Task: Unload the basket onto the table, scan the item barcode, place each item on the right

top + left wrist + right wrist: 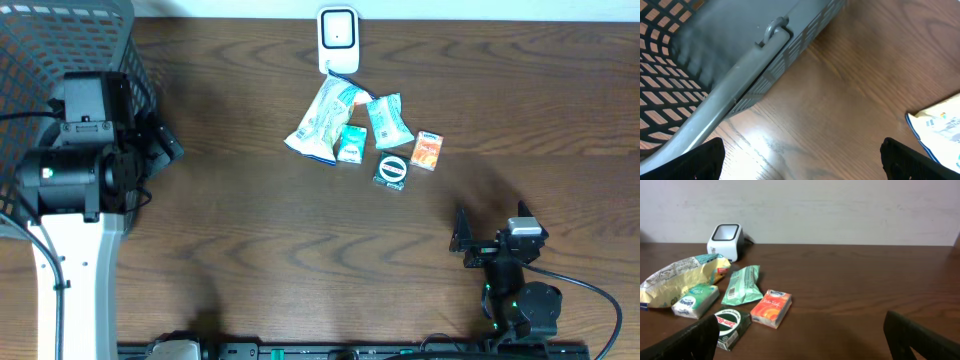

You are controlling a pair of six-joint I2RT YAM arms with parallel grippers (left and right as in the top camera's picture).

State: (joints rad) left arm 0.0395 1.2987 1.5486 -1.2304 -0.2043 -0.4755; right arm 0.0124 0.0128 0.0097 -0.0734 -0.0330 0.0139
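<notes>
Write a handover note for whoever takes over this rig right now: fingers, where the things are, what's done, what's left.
Left gripper: fingers open, empty, by the rim of the grey basket on the left.
Right gripper: fingers open, empty, on the right side, facing the items.
Scanner: far side, centre.
Items lie clustered just in front of it: snack bag, green packet, small tissue pack, orange box, dark green box.
Done: nothing picked up, no item held up to the scanner.
Left: pick an item and show its barcode to the scanner.
</notes>
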